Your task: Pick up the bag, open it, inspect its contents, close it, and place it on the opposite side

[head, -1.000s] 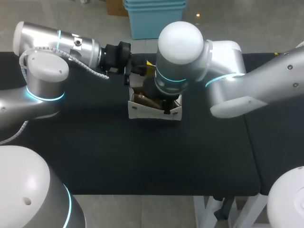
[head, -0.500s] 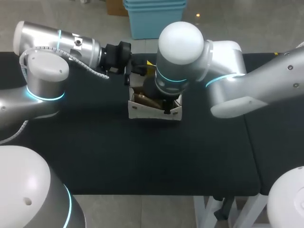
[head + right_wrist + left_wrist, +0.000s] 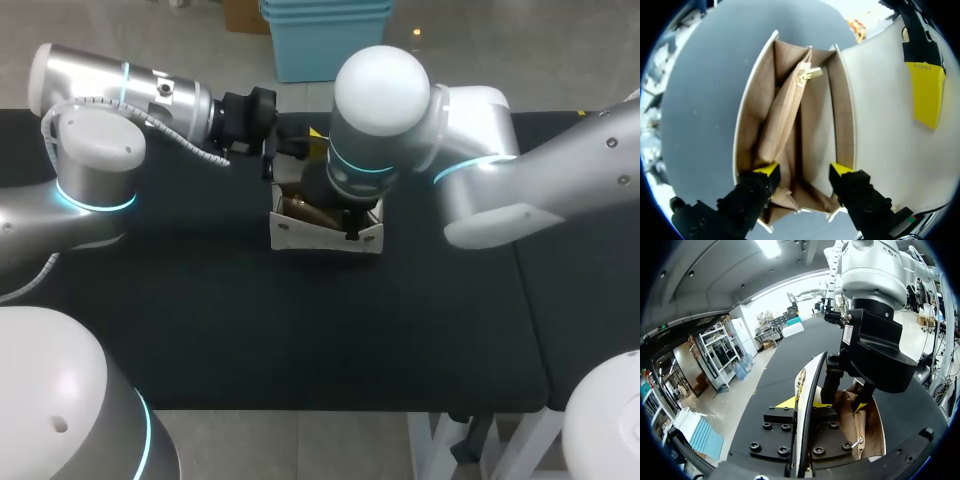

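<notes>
Over at the left: the left arm lies low across the black worktop (image 3: 300, 330) and reaches the bag's far left corner.
Left end effector: the left end effector (image 3: 804, 403) has its yellow tips on either face of the raised white flap (image 3: 807, 385), pinching it edge-on.
Bag position: the bag (image 3: 325, 235) stands upright mid-worktop, mouth up, between the two arms.
Bag contents: tan lining and a central zip pocket (image 3: 785, 120) that parts two compartments. No loose item shows in either.
Handling: the panels look stiff and light, and the lining soft. The smooth outer faces could slip, so the flap edge or a wall rim is the likeliest place to take hold.
Right end effector: the right end effector (image 3: 804, 170) comes down from above, fingers spread inside the mouth, one tip in each compartment and the pocket between them, gripping nothing.
Risk: a hard sideways pull on the flap would probably tip the light bag.
</notes>
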You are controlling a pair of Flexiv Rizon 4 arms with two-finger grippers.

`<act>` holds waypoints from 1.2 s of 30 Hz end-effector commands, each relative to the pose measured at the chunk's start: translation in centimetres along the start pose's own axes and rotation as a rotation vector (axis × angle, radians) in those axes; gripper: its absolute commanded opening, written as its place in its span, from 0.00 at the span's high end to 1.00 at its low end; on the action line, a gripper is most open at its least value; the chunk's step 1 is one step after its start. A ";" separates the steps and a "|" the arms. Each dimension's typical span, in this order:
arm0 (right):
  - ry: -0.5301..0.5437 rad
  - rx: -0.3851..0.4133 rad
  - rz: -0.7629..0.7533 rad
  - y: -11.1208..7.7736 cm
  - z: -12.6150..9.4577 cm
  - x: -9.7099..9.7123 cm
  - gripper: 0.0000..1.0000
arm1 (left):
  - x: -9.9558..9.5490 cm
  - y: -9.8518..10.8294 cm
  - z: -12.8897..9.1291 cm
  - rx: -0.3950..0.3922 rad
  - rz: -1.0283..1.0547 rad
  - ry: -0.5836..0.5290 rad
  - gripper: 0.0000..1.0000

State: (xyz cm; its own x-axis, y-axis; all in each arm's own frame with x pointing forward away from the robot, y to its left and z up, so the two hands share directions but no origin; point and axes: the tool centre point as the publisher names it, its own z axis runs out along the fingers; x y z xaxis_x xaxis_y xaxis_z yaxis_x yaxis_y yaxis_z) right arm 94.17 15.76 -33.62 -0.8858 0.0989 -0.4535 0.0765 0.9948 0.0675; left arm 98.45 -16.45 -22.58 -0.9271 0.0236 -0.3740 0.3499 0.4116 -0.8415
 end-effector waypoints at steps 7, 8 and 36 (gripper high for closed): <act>-0.039 0.000 0.000 0.6 0.7 -0.7 0.75 | 0.4 -0.8 0.6 0.002 -0.001 -0.001 1.00; -0.053 0.001 0.000 0.6 0.3 -1.0 0.76 | 0.4 -0.8 0.6 -0.005 -0.002 -0.003 1.00; -0.312 0.004 0.014 -1.6 -9.5 0.6 1.00 | -1.2 5.4 2.9 -0.062 -0.114 -0.025 1.00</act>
State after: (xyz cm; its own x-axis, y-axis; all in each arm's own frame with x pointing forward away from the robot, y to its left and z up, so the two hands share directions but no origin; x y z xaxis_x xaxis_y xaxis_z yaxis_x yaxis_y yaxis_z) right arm 89.08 14.30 -24.62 -0.7126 0.1140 -0.6923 0.1023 0.9931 0.0582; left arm 101.13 -16.40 -26.33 -0.9571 -0.0491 -0.2854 0.2264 0.4878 -0.8431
